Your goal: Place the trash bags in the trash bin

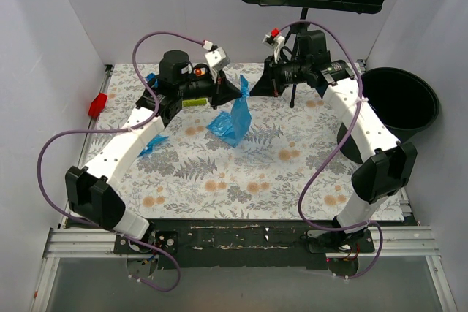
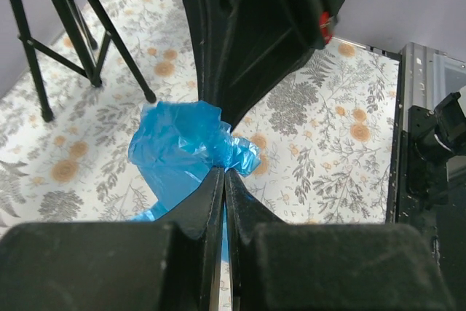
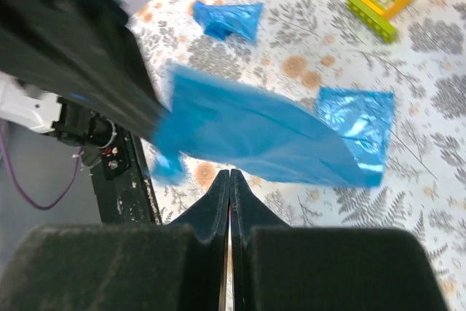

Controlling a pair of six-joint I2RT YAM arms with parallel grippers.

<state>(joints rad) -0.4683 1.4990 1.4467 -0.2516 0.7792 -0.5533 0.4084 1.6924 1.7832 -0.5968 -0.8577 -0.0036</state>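
Left claw (image 2: 223, 176) is clamped tight on the blue trash bag (image 1: 234, 118), which hangs over the desk (image 1: 241, 173) at mid-frame. Right claw (image 3: 229, 176), fully closed, is beside the same film, holding nothing. A thin pinch could slip, dropping it short of the trash bin (image 1: 398, 100) at far right.

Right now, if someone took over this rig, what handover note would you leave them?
Left gripper: shut on a translucent bright-blue plastic film bag, held up mid-table.
Right gripper: shut, tips at that same bag's edge, not pinching it.
At least two more blue bags lie on the floral cloth: a flat one and a crumpled wad.
Large round black plastic bin: at the right edge, no bag visible inside.
Done: one bag gripped. Left: carry it to the bin, drop it, fetch the others.
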